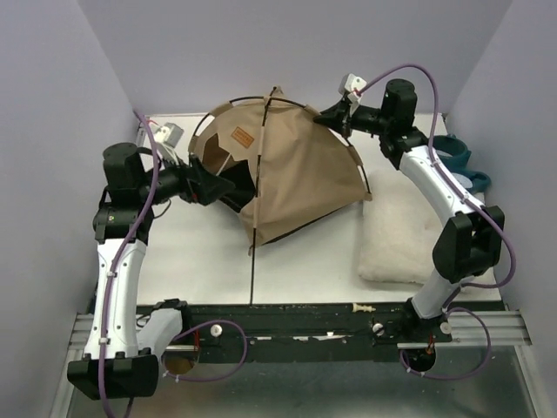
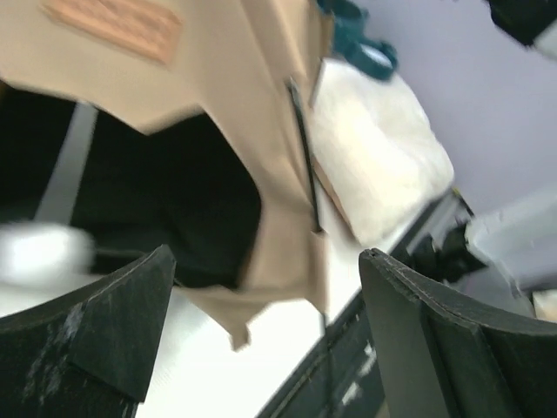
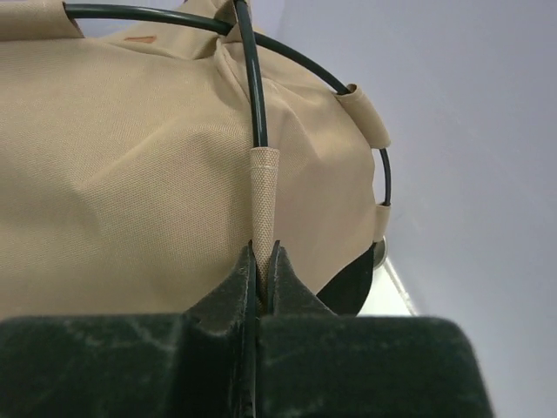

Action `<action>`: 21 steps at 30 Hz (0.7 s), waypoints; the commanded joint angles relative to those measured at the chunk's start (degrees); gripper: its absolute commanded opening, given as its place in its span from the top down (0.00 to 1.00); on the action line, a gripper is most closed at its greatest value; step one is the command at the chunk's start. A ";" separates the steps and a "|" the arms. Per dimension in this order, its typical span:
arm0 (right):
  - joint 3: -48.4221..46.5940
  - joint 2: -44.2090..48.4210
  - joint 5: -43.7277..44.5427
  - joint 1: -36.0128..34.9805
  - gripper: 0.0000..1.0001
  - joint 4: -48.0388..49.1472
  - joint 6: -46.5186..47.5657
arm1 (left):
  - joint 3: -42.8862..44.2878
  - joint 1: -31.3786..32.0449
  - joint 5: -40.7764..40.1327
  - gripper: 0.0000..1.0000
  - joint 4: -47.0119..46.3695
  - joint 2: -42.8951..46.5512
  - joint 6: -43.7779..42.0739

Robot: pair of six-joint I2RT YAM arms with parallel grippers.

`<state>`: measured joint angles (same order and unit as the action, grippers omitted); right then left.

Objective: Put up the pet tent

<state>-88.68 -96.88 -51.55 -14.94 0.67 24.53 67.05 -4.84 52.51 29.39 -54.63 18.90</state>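
Observation:
The pet tent point(image 1: 296, 170) stands half raised on the white table, tan fabric under two thin black crossing poles, with its brown label point(image 1: 241, 137) above the dark doorway at the left. One pole end point(image 1: 251, 270) sticks out toward the table's front edge. My left gripper point(image 1: 209, 185) is open and empty at the doorway. In the left wrist view point(image 2: 265, 305) its fingers point(image 2: 96, 340) frame a loose tan flap point(image 2: 278, 261). My right gripper point(image 1: 326, 116) is at the tent's back right. In the right wrist view point(image 3: 264, 274) it is shut on the tan pole sleeve point(image 3: 264, 200).
A white fluffy cushion point(image 1: 396, 244) lies right of the tent, under my right arm. A teal bowl stand point(image 1: 457, 157) is at the far right. A black rail point(image 1: 305, 318) runs along the table's front edge.

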 commanded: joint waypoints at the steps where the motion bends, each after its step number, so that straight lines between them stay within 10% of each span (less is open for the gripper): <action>1: 1.15 -3.39 0.74 0.26 0.82 19.35 -2.83 | -3.93 7.19 0.31 0.01 4.45 0.40 -3.07; 5: -2.97 -5.34 6.88 0.26 0.22 18.86 -0.73 | -8.41 9.23 1.19 0.01 5.94 1.36 -4.39; 12: -3.18 3.34 11.64 0.35 0.17 -0.56 2.21 | -5.36 8.97 -0.21 0.01 28.41 -3.62 -28.25; 21: 18.89 25.59 15.70 0.35 0.05 -8.98 -13.37 | -15.52 11.95 5.06 0.12 31.44 -4.96 -30.24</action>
<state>-75.09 -76.40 -38.13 -14.87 -0.45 17.15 57.82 3.88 55.57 56.29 -60.95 -7.55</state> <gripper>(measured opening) 0.935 0.922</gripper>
